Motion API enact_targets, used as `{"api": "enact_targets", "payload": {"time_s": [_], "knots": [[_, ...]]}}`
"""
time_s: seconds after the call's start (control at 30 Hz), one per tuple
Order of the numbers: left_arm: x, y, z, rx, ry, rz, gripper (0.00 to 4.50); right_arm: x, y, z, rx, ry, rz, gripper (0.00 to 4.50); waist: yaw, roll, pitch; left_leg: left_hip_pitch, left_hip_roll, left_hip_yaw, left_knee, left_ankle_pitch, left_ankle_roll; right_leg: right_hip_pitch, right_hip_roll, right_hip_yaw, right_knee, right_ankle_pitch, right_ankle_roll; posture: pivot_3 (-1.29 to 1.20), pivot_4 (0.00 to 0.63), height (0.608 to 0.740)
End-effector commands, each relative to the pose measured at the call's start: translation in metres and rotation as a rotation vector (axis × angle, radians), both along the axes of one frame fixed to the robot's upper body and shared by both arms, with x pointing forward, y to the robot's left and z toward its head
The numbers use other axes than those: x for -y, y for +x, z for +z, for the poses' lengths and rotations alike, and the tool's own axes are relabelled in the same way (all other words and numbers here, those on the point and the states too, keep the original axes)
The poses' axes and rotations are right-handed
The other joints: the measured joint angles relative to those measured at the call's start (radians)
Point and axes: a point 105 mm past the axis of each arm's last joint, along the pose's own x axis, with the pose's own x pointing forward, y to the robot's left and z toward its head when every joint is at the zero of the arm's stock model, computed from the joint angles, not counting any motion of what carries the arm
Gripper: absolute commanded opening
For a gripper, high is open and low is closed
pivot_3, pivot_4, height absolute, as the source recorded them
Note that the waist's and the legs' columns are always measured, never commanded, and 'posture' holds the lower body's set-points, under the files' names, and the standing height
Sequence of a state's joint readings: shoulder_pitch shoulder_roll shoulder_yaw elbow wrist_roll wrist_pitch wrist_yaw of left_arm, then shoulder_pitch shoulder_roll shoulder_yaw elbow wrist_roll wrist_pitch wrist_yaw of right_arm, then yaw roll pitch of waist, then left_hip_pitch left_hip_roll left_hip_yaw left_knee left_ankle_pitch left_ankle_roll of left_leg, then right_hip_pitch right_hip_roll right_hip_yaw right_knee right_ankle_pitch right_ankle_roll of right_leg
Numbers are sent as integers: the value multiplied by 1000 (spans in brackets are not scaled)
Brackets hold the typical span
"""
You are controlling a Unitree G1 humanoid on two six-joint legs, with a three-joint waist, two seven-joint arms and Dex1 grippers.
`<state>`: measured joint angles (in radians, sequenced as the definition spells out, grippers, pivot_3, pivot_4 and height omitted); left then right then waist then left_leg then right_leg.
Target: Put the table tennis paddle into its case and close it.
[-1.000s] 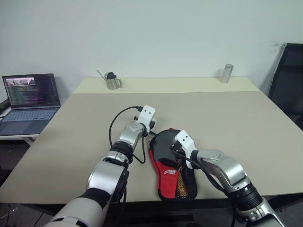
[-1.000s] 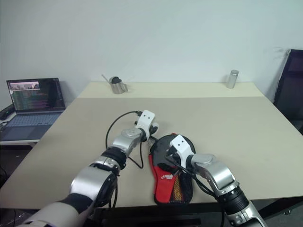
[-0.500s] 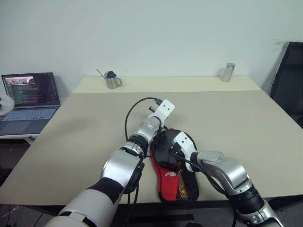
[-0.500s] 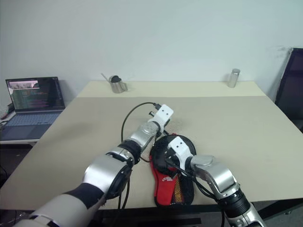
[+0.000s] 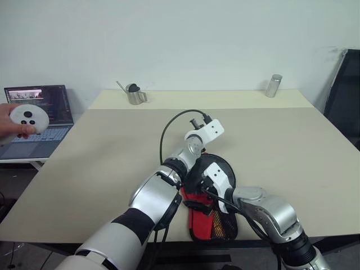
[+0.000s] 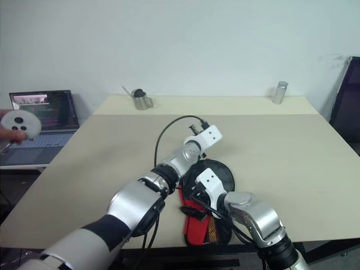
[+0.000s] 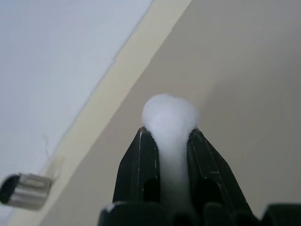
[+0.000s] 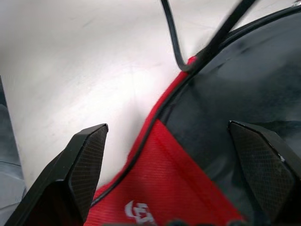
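**benchwatcher:** Case [image 5: 211, 216] is lying near the front edge of the surface [image 5: 292, 146], round black end at 12 o'clock, red end with the mesh at 6. Left tool [image 7: 168, 141] is clamped together on the white plush charm [image 7: 169, 113], held up off the surface just past the case's 12 o'clock end. Right tool [image 8: 174, 165] hangs over the case where red meets black, fingers wide apart, gripping nothing.

**spinny_lou:** And the table tennis paddle?

**benchwatcher:** Can't make it out, so I guess it's inside already. My worry: the charm is squishy fluff, so a hard tug could pop it out of the pinch or drag the whole case along, since the right tool isn't pinning anything down. Plus the right arm's black cable [image 8: 207, 47] droops right across the case and could snag.
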<state>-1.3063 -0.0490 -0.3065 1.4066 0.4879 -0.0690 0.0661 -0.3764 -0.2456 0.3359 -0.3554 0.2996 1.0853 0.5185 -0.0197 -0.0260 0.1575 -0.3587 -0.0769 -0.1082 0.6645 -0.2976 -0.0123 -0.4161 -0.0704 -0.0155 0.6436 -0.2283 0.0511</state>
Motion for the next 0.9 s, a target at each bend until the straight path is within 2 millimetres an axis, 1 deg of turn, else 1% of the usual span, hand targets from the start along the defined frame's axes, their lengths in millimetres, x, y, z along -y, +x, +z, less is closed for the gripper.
{"api": "enact_targets", "payload": {"time_s": [0.03,0.2,0.33,0.43,0.5,0.57,0.6,0.67,0.73,0.8,0.9], "knots": [[36,-8,40,147,10,-130,311,-1,-21,-36,-197,-52,8,4500,0,0,0,-1,0,0,0,0,0,-1,0,0,0,0,0,0,150,740],[64,-22,42,201,123,-265,311,0,-22,-41,-229,-28,-14,4500,8,0,0,-4,0,1,0,1,-1,-4,0,0,0,0,0,0,150,740],[82,-33,34,213,178,-341,311,0,-21,-44,-224,-30,-13,4500,15,0,0,-4,-1,1,0,0,0,-4,0,0,0,0,0,0,150,740],[100,-47,25,228,230,-435,311,-1,-21,-45,-223,-27,-10,4500,16,1,0,-4,0,1,0,0,0,-4,0,-1,1,0,0,0,150,740],[108,-55,17,220,251,-483,311,-3,-21,-45,-223,-23,-9,4500,16,1,-1,-4,0,1,0,0,0,-4,0,-1,0,0,0,0,150,740],[114,-61,9,182,247,-521,311,-4,-22,-44,-222,-18,-7,4500,16,1,-1,-3,0,2,0,0,0,-4,0,-1,0,0,0,0,150,740],[117,-65,1,123,225,-543,311,-5,-22,-43,-221,-16,-6,4500,16,2,-1,-3,0,2,0,0,0,-4,0,-1,0,0,0,0,150,740],[121,-71,-9,53,217,-575,311,-5,-22,-40,-219,-13,-7,4500,16,3,-3,-3,0,2,0,0,0,-4,0,-1,0,0,0,0,150,740],[119,-75,-24,-10,266,-607,311,-6,-23,-37,-220,-6,-10,4500,16,4,-4,-3,0,2,0,0,0,-4,0,-1,0,-1,1,0,150,740],[112,-74,-37,-91,269,-596,311,-7,-23,-34,-216,-4,-11,4500,16,6,-6,-3,-1,3,0,0,0,-3,0,0,0,-1,1,0,150,740],[99,-75,-59,-199,320,-598,311,-7,-22,-29,-211,-2,-12,4500,16,8,-12,-2,-1,3,0,-1,1,-3,0,0,0,-1,2,0,150,740]]}}
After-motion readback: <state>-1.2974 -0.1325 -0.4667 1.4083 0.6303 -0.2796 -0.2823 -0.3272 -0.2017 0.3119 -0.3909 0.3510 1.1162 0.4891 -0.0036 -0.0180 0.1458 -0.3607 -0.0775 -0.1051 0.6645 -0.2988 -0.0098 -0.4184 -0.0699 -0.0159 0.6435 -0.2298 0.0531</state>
